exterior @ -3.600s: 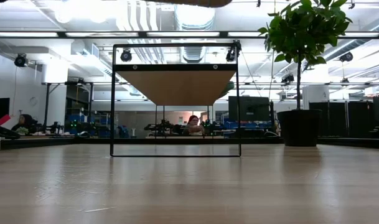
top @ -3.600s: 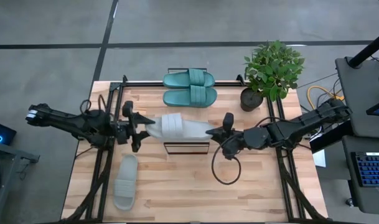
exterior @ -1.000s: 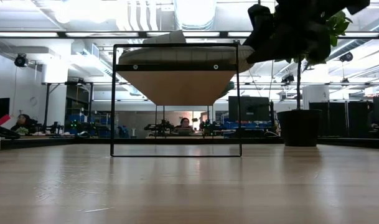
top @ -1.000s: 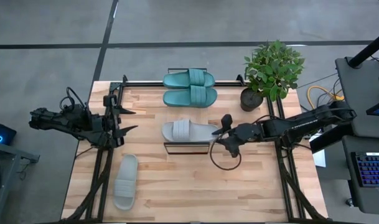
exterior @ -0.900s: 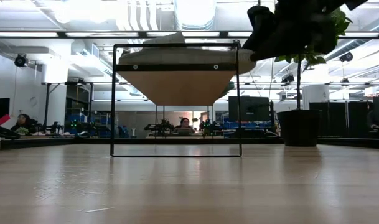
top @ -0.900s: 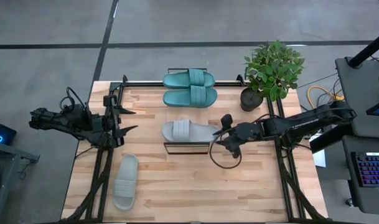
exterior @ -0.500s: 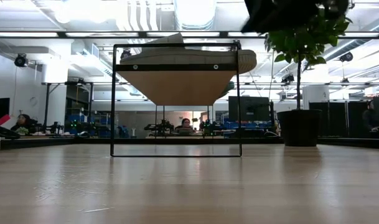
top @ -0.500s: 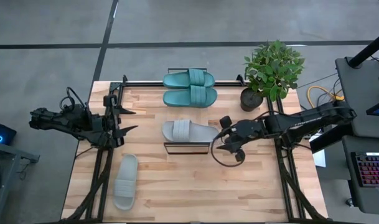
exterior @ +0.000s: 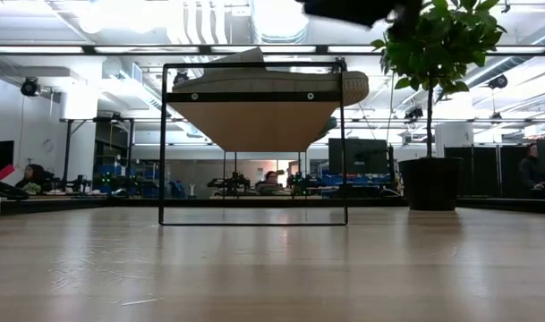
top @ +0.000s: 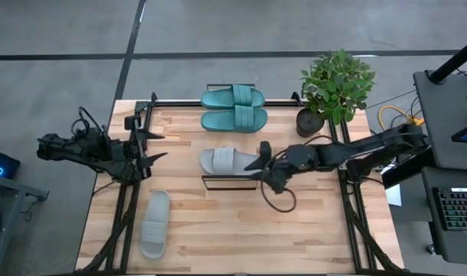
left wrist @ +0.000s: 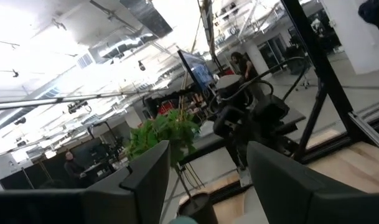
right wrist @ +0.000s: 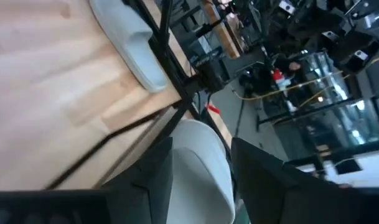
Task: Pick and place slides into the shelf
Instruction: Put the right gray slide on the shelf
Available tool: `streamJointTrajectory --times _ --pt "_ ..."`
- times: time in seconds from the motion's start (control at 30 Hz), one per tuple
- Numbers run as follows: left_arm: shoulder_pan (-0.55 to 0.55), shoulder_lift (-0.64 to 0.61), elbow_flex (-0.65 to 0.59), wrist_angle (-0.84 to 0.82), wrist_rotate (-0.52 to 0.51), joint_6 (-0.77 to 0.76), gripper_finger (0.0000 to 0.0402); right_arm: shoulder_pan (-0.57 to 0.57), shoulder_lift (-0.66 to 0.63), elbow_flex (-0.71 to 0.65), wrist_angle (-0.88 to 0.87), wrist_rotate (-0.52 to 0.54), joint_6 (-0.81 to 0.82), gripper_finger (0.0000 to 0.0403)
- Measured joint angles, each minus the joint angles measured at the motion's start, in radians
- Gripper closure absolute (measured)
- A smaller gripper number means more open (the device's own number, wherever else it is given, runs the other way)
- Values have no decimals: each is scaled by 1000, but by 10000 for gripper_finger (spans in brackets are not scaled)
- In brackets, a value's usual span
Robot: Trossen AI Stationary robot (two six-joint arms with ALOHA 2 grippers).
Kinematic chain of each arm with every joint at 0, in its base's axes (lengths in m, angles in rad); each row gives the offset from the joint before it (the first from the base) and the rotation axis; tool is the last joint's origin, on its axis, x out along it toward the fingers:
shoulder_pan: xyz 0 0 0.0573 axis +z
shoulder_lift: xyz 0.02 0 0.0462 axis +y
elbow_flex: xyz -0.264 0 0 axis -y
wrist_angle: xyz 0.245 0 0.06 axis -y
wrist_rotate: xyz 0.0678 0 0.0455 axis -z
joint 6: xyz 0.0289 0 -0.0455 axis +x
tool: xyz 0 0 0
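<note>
One grey slide (top: 231, 161) lies on your shelf (top: 230, 182), heel overhanging right beside the open right pincer (top: 262, 170); left pincer (top: 155, 144) waits open. The high and right wrist views show the second grey slide (top: 154, 224) near left.

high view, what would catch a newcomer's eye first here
The teal-green pair of slides stands out most, side by side at the table's far edge. Next is one light grey slide lying on the shelf mid-table, with the right gripper at its end, its fingers straddling that end in the right wrist view. The other grey slide lies on the tabletop, near left; the left gripper waits open.
</note>
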Motion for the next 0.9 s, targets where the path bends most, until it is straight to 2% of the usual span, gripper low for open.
streamJointTrajectory --times 0.13,0.23,0.43,0.7,0.9 --pt "0 -27 -3 -29 0 -1 203 -41 57 -1 72 25 -34 262" --pt "0 -42 -4 -31 0 -1 203 -69 54 13 54 17 -11 271" --pt "0 -65 -4 -63 0 -3 203 -123 67 186 -233 -116 98 287" --pt "1 -67 -7 -79 0 -27 203 -124 262 457 -525 -100 38 285" --pt "1 -66 -8 -84 1 -29 203 -127 333 554 -644 -73 -2 283"
